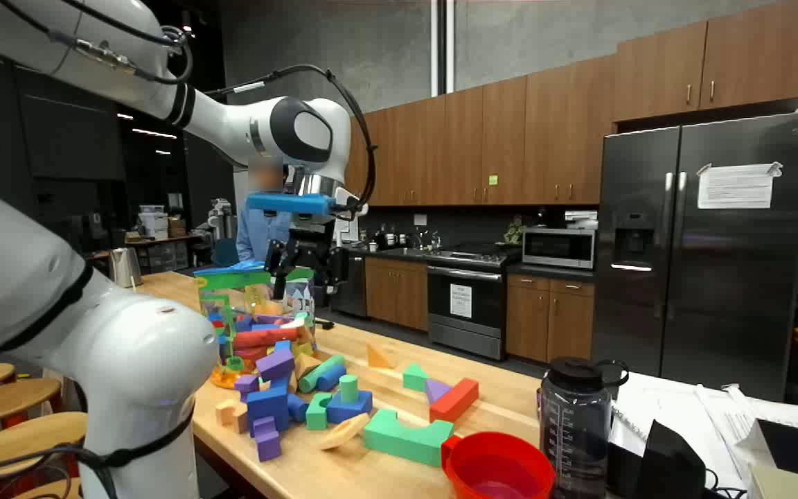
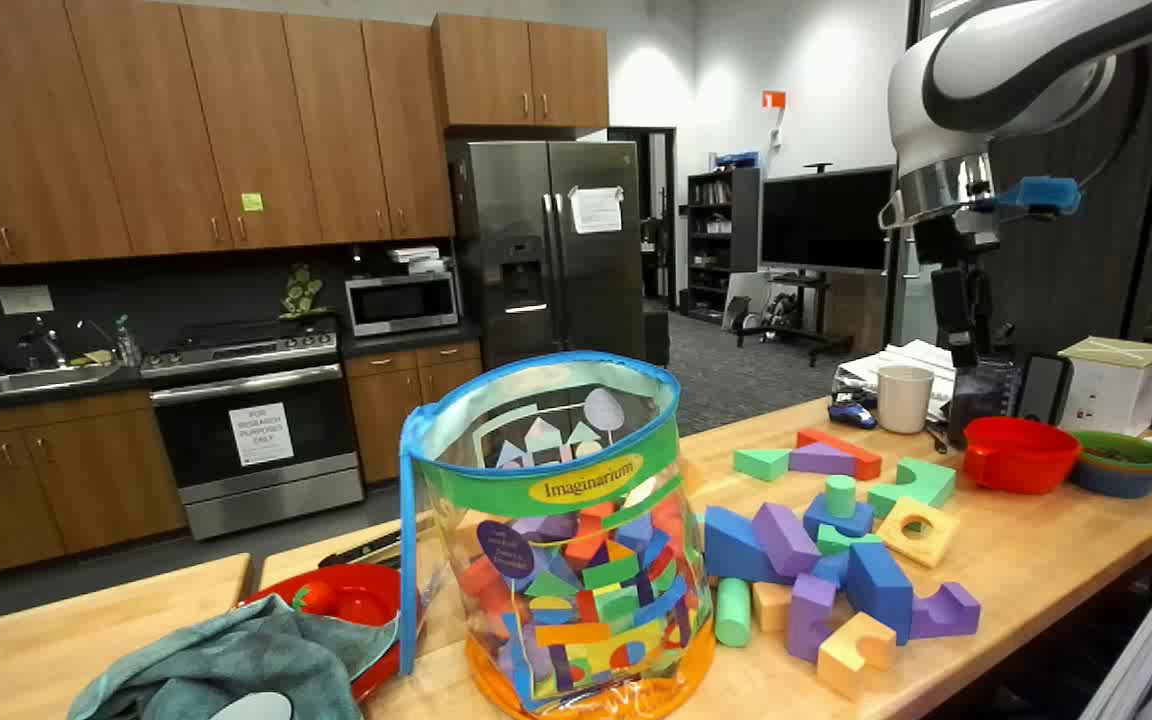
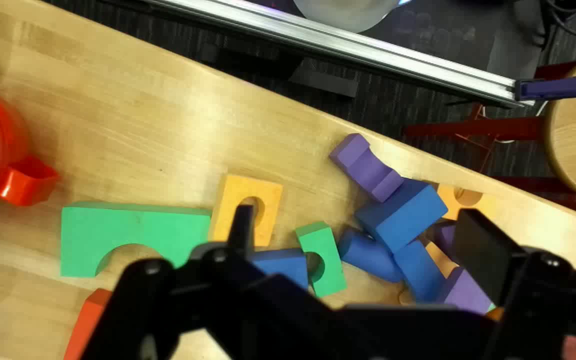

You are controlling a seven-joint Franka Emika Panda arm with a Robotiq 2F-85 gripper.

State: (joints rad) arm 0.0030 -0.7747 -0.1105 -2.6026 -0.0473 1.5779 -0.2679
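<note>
Claw (image 3: 363, 240), black and two-fingered, hung spread wide and holding nothing well above the pale wooden tabletop (image 3: 143, 120). Below it, framed between the fingers (image 3: 483, 255) in the wrist view, lay a rounded blue block (image 3: 368, 255) (a cylinder, perhaps), its long axis slanting nearer along the line joining the fingers than across it. A notched green block (image 3: 331, 260) sat just beside it. The claw's body hid part of the tabletop low in that view; a glossy red cup (image 3: 10, 140) was cut off at left.
</note>
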